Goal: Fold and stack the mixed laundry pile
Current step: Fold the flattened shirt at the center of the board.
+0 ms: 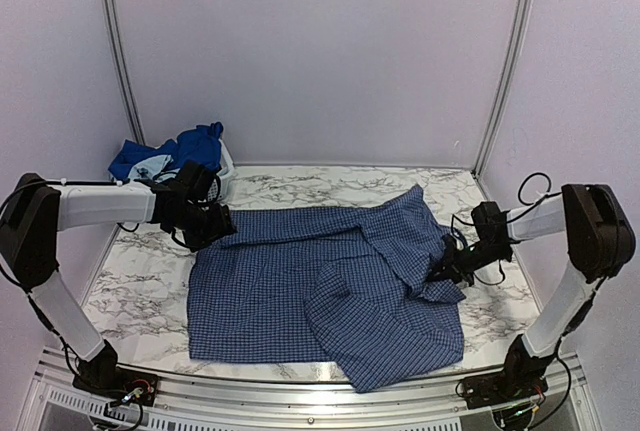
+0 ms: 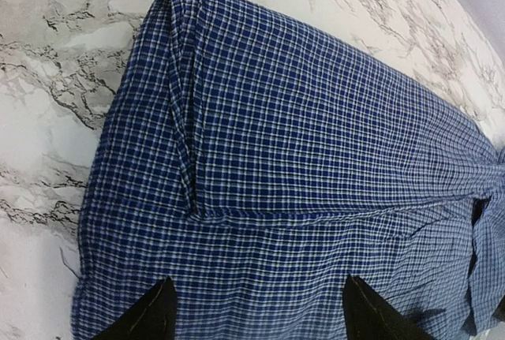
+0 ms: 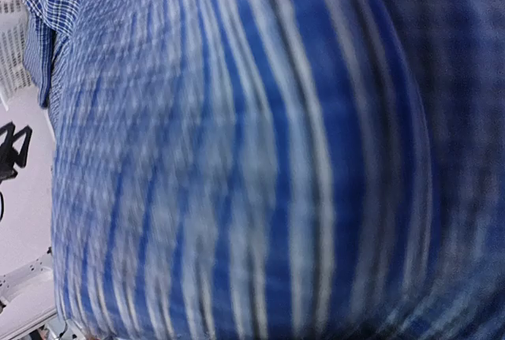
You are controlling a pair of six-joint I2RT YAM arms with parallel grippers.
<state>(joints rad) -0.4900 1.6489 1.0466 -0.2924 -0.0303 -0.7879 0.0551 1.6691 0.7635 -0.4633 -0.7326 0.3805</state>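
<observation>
The left arm is stretched outward with its forearm held nearly level, and the left gripper (image 1: 205,219) is pointed downward, its two dark fingertips (image 2: 154,315) set wide apart with nothing caught between them. The right arm is bent sharply at the elbow, its forearm carried inward and down. The right gripper (image 1: 445,269) is held low with its jaws brought together on the edge of the checked shirt (image 1: 300,281); the cloth is pressed so close before the wrist camera that the fingers are hidden there.
</observation>
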